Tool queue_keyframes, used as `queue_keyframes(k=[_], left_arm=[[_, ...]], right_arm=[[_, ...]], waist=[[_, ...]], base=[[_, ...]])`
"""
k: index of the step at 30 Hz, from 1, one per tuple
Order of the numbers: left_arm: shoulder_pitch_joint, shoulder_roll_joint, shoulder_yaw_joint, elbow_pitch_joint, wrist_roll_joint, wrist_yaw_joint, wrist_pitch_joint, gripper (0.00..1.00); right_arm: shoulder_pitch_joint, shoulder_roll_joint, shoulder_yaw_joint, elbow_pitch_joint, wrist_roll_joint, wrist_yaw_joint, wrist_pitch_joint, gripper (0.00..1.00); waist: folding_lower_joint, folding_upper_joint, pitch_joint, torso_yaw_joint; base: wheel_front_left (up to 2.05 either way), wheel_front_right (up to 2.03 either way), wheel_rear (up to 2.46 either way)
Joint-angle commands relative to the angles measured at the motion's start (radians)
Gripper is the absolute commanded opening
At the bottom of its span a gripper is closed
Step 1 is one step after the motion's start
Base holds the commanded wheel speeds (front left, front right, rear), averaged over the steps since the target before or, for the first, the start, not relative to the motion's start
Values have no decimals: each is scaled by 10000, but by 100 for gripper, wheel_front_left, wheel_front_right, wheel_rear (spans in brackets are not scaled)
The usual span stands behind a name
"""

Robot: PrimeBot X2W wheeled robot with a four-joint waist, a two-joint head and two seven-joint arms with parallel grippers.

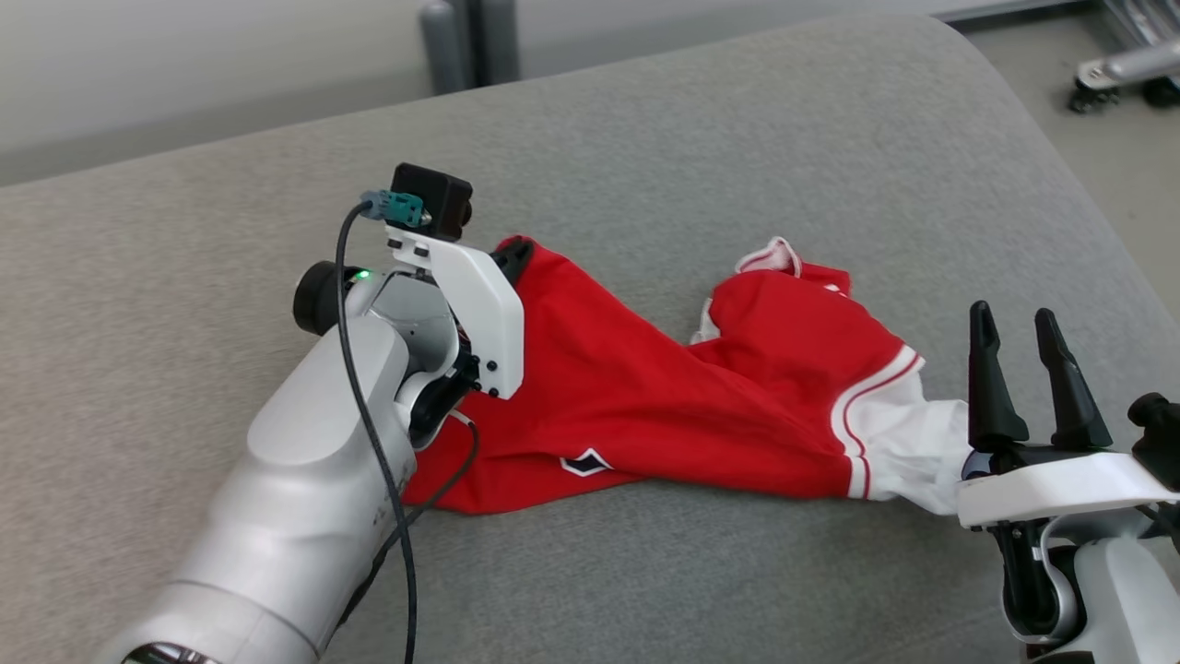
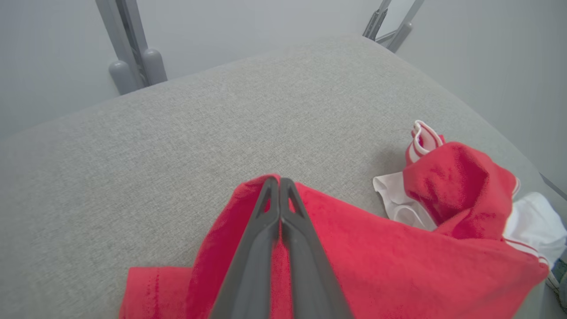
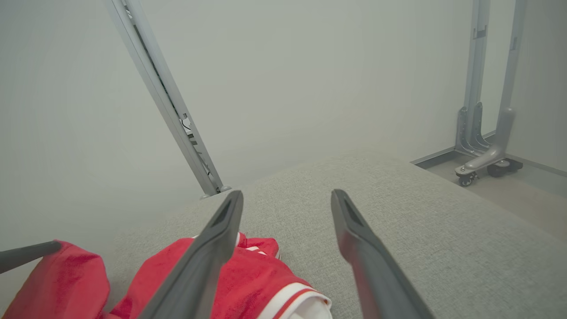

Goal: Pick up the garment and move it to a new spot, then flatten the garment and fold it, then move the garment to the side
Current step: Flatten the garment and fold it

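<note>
One red-and-white garment [image 1: 645, 387] on one grey table top, left gripper [image 2: 280, 180] clamped on its red edge, right gripper [image 1: 1012, 315] spread wide, white sleeve [image 1: 908, 433] just beside it

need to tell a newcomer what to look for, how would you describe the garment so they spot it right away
Look at the wide grey table top that spreads before the robot. Crumpled across its middle lies the garment, its left edge pinched in the shut left gripper. It is bright red with a white end and red-striped trim, unlike the plain grey around it.
</note>
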Motion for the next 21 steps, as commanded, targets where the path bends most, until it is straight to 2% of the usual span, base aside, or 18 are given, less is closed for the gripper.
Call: queue_keyframes(k=[1,6,14,18,21], left_arm=[[213,60,-132,-320,-250,-7,-79,0],[1367,490,-336,-2253,-1744,-9,-93,0],[4129,2349,-203,-5667,-2940,58,290,0],[5494,3341,-231,-7466,-3219,407,903,0],[6334,3721,-296,-8466,-3408,773,1249,0]], right_arm=[[96,-121,-95,60,-77,21,-47,100],[299,-320,-283,95,-119,21,-5,100],[646,-318,-607,-143,-211,21,154,100],[801,-370,-863,-323,-254,21,232,100],[878,-350,-1020,-439,-293,21,339,100]], waist=[[0,-1,-463,585],[0,-1,-898,1224],[0,-1,-1310,1804],[0,-1,-1362,2089],[0,-1,-1375,2250]], base=[[0,0,0],[0,0,0],[0,0,0],[0,0,0],[0,0,0]])
